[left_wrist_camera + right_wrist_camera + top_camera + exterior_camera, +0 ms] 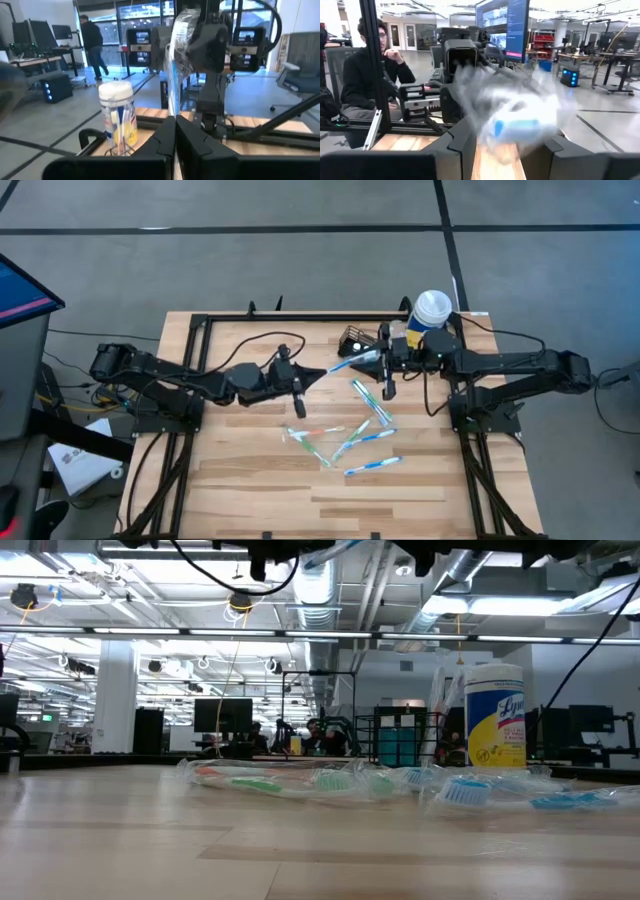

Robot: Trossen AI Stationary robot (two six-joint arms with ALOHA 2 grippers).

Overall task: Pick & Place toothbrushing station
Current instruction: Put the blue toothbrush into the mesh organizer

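Wooden bench point(250, 480) carries scattered wrapped toothbrushes point(350, 442) at its middle. Between the arms, a wrapped blue toothbrush point(355, 361) hangs above it: the left gripper point(300, 406) has its jaws shut on one end, while the right gripper point(388, 376) holds its jaws partly open around the head. Behind stands the black mesh caddy point(353, 339), beside a wipes canister point(431, 310).

Bright overhead lights, soft shadows; wrapped toothbrush point(512, 117) motion-blurred in right wrist view.
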